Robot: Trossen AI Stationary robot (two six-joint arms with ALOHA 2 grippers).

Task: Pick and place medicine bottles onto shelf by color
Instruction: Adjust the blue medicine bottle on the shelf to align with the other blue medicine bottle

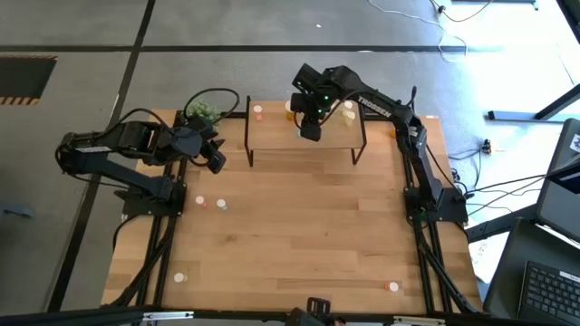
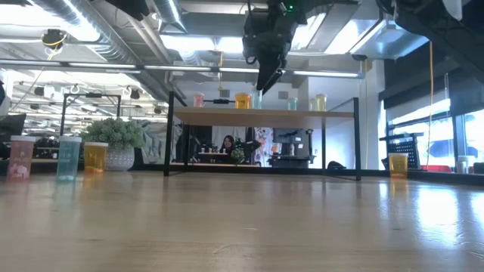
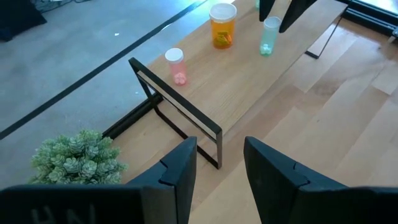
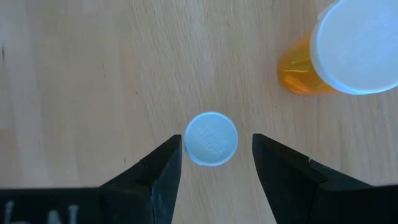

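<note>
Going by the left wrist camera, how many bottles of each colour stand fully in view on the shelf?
Pink bottles: 1
Orange bottles: 1
Pale green bottles: 1, under the open right gripper
Total: 3 on the shelf
Left gripper, open, waits near the plant.

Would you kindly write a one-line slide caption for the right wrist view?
Right hand, fingers open, poised directly above a small pale-capped bottle standing on the shelf beside a larger orange bottle.
</note>
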